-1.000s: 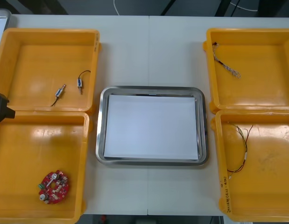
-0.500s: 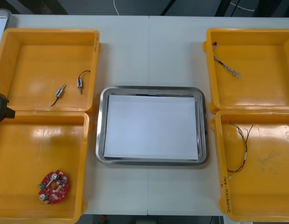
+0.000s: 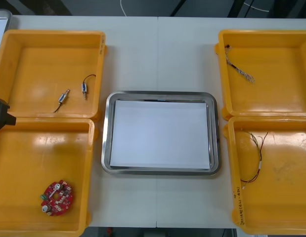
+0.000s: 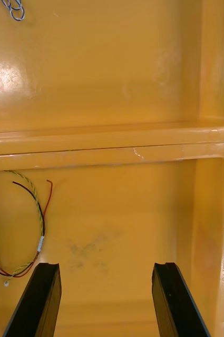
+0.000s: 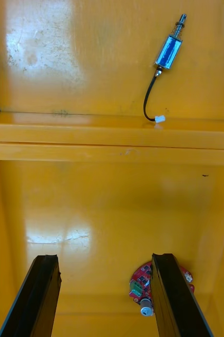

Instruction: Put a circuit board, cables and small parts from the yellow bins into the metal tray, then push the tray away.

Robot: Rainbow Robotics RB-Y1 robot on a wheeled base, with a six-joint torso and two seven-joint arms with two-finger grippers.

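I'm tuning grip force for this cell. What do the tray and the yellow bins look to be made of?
The tray looks like polished metal, perhaps steel: its grey rim is shiny and reflective; its floor is matte white, maybe a paper liner. The yellow bins look like glossy moulded plastic: soft glare patches and rounded rims.

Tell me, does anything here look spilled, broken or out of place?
Nothing stands out. The shiny white-lined metal tray sits square between the yellow bins; the round red circuit board, small metal parts and cables lie inside them. The left hand and right hand hover open over the near bins.
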